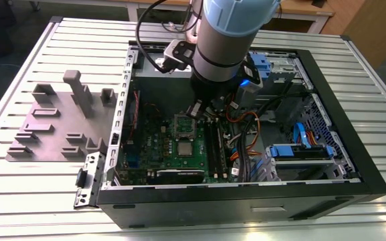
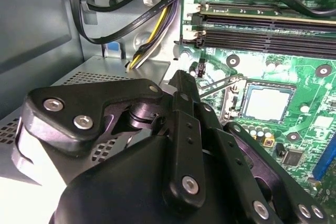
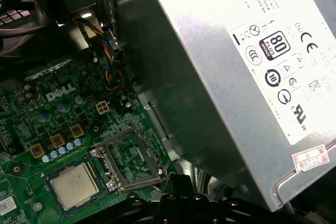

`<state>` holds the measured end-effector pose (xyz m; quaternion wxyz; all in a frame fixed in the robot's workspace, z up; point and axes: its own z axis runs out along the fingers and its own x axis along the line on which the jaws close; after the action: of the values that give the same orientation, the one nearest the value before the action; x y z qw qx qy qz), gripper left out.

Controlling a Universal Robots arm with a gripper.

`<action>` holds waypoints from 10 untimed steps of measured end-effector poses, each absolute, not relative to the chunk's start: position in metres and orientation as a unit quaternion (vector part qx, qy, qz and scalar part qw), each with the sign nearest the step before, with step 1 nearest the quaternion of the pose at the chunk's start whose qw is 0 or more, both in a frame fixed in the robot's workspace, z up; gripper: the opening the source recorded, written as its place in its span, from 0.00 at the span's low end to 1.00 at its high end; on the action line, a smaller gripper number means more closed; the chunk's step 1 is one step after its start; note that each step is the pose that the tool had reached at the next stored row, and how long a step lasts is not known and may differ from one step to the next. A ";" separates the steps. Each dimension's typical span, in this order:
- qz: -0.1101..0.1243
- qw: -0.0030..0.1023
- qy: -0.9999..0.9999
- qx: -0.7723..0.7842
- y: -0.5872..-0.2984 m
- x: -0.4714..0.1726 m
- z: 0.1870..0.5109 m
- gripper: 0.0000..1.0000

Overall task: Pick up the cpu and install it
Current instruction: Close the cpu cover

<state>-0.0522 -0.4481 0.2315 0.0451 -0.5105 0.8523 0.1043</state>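
Now the cpu (image 3: 75, 185) lies flat on the motherboard (image 3: 31, 121); the gripper (image 2: 182, 80) hovers nearby

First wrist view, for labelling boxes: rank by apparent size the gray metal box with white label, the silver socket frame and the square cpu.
1. gray metal box with white label
2. silver rectangular socket frame, only slightly ahead
3. flat square silver cpu

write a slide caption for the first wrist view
The cpu lies flat on the green motherboard, the socket frame open beside it, a gray labelled box alongside.
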 end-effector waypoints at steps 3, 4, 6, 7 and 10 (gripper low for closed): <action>0.104 0.045 0.852 -0.511 -0.449 -0.053 0.232 0.11; 0.104 0.045 0.852 -0.511 -0.449 -0.053 0.233 0.11; 0.104 0.045 0.852 -0.511 -0.449 -0.053 0.233 0.11; 0.104 0.045 0.852 -0.511 -0.449 -0.053 0.234 0.11; 0.104 0.045 0.852 -0.511 -0.449 -0.053 0.235 0.11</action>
<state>-0.0529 -0.4494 0.2348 0.0451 -0.5108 0.8522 0.1043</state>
